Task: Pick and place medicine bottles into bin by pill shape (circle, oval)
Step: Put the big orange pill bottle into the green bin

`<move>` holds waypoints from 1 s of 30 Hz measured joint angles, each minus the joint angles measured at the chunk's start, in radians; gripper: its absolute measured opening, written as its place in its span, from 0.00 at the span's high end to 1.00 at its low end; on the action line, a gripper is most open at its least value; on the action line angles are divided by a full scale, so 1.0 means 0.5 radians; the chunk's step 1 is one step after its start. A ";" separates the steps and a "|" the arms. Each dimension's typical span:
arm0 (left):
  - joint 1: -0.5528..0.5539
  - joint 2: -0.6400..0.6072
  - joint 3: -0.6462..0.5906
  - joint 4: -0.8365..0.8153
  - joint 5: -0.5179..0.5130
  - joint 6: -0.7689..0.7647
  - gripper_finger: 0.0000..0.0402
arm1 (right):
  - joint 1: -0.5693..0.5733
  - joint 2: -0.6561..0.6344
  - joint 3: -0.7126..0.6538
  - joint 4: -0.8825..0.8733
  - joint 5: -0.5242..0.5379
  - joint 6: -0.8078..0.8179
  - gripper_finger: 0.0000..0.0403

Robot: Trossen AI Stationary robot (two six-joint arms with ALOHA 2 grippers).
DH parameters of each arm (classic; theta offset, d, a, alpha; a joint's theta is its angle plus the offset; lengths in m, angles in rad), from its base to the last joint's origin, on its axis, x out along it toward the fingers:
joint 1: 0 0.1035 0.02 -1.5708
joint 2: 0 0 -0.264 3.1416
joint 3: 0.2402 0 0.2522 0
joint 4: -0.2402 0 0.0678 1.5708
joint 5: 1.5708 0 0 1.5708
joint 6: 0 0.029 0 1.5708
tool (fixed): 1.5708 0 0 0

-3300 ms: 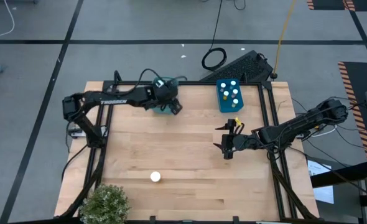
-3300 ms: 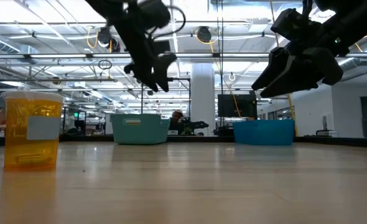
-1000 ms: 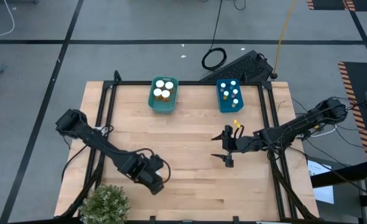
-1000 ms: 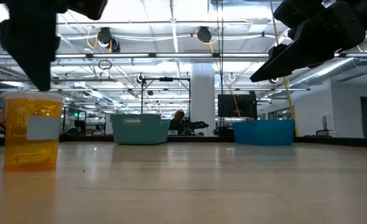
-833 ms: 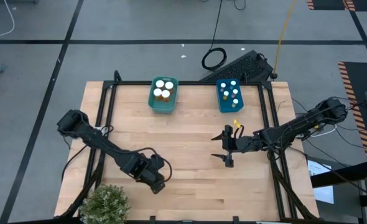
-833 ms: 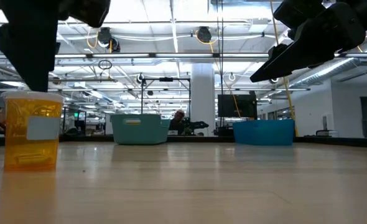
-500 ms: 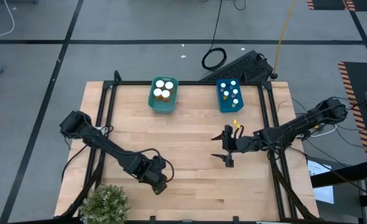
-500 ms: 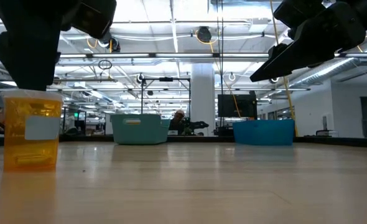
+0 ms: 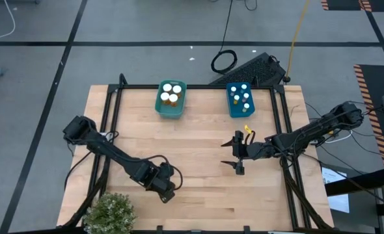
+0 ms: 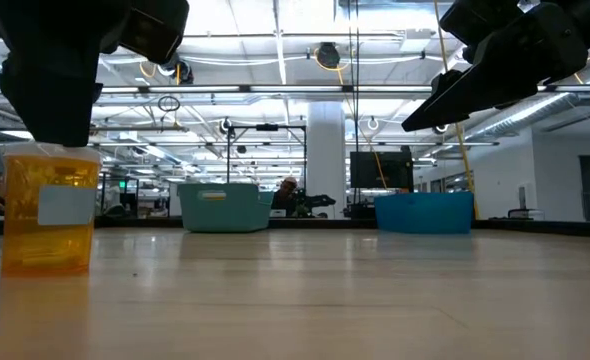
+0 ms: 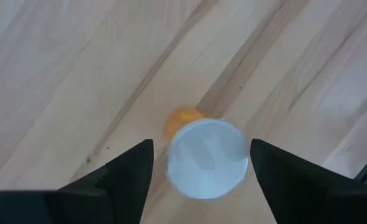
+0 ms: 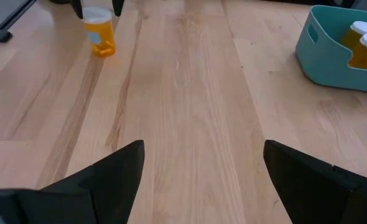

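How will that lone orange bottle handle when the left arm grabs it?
The bottle looks like rigid plastic, so probably stiff. It appears nearly empty, likely light. It stands upright and taller than wide, so an off-centre touch from the left gripper could tip it, and then it would roll.

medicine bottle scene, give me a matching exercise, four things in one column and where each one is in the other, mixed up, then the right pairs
Things
1. left gripper
2. right gripper
3. teal bin
4. blue bin

Places
A. far edge of the table, on the left arm's side
B. open, straddling the white cap of the last loose medicine bottle near the table's front
C. far edge of the table, on the right arm's side
D. open, above bare wood right of the table's middle

Pairs: 1-B, 2-D, 3-A, 4-C
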 joint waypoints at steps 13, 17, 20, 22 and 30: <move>-0.027 0.000 0.000 0.002 -0.038 0.007 0.15 | 0.000 0.000 0.000 0.000 0.000 0.000 0.20; -0.028 0.000 0.000 0.002 -0.065 0.063 0.16 | 0.000 0.000 0.000 0.000 0.000 0.000 0.20; -0.045 0.000 0.000 0.002 -0.106 0.088 0.17 | 0.000 0.000 0.000 0.000 -0.001 0.000 0.20; -0.051 0.000 0.000 0.002 -0.106 0.092 0.18 | 0.000 0.000 0.000 0.000 -0.001 0.000 0.20; -0.065 0.012 0.000 -0.011 -0.130 0.135 0.22 | 0.000 0.000 0.000 0.000 -0.001 0.000 0.20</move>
